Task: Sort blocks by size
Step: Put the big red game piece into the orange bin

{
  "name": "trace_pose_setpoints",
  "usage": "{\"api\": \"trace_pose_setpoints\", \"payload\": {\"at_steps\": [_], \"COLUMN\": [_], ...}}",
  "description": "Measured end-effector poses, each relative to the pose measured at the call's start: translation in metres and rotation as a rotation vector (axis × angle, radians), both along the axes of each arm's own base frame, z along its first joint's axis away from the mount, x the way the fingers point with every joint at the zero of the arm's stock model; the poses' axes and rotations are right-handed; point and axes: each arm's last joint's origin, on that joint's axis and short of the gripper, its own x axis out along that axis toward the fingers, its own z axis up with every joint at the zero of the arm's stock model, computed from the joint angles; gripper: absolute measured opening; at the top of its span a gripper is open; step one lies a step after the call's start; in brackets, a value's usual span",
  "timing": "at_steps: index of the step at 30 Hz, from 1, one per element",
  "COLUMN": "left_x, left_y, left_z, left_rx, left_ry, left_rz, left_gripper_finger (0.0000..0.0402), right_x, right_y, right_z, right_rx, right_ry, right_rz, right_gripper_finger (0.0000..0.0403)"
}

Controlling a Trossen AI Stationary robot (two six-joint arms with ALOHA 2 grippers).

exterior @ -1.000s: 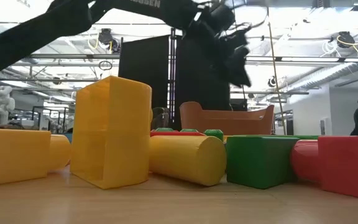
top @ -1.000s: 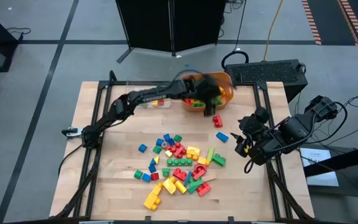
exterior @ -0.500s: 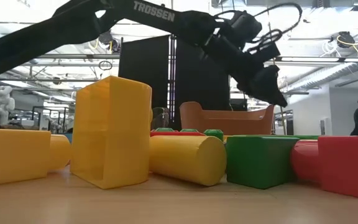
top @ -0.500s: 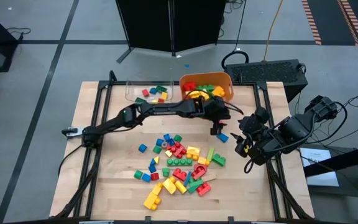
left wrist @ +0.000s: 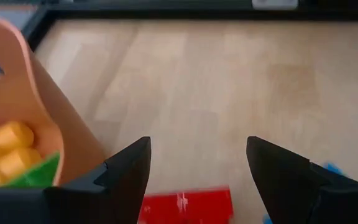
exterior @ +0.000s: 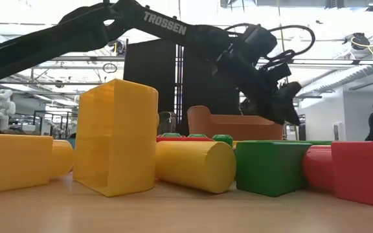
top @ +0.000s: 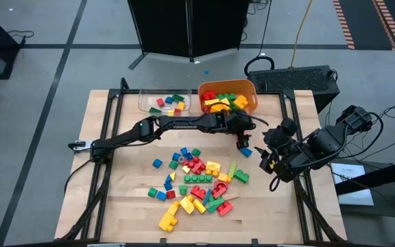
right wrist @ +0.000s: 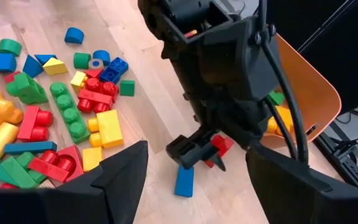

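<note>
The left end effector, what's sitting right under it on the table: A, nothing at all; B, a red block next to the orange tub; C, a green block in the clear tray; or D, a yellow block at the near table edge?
B: the left end effector hangs open over a red block on the wood beside the orange tub; the high view also shows it just below the tub.

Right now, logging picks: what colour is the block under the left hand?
Red block, clearest in the left wrist view.
</note>
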Motion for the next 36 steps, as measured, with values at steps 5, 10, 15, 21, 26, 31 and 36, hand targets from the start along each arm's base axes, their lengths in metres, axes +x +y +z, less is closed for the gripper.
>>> {"api": "trace_pose_setpoints", "payload": {"at_steps": [5, 10, 15, 21, 26, 31, 36], "left_x": [0.003, 0.0, -0.007, -0.013, -0.015, -0.017, -0.022], "left_y": [0.002, 0.01, 0.009, -0.019, -0.054, -0.06, -0.048], "left_z": [-0.015, -0.021, -0.029, -0.031, -0.03, -0.016, 0.004], "left_rx": [0.023, -0.053, -0.166, -0.303, -0.375, -0.312, -0.284], "left_ry": [0.008, 0.025, 0.116, 0.235, 0.303, 0.284, 0.264], "left_rz": [0.054, 0.147, 0.197, 0.084, -0.012, -0.028, -0.032], "left_gripper_finger": [0.0267, 0.0267, 0.0267, 0.0267, 0.0267, 0.0267, 0.0267], "right_x": [0.0, 0.001, 0.002, 0.003, 0.003, 0.004, 0.005], "right_y": [0.0, 0.001, 0.002, 0.002, 0.002, 0.003, 0.003], "right_z": [0.0, 0.0, 0.001, 0.001, 0.001, 0.002, 0.002], "right_rx": [0.001, 0.009, 0.019, 0.02, 0.028, 0.034, 0.042], "right_ry": [-0.001, -0.01, -0.026, -0.028, -0.039, -0.048, -0.059], "right_rz": [0.001, 0.0, 0.001, 0.002, 0.003, 0.003, 0.003], "right_gripper_finger": [0.0265, 0.0265, 0.0265, 0.0265, 0.0265, 0.0265, 0.0265]}}
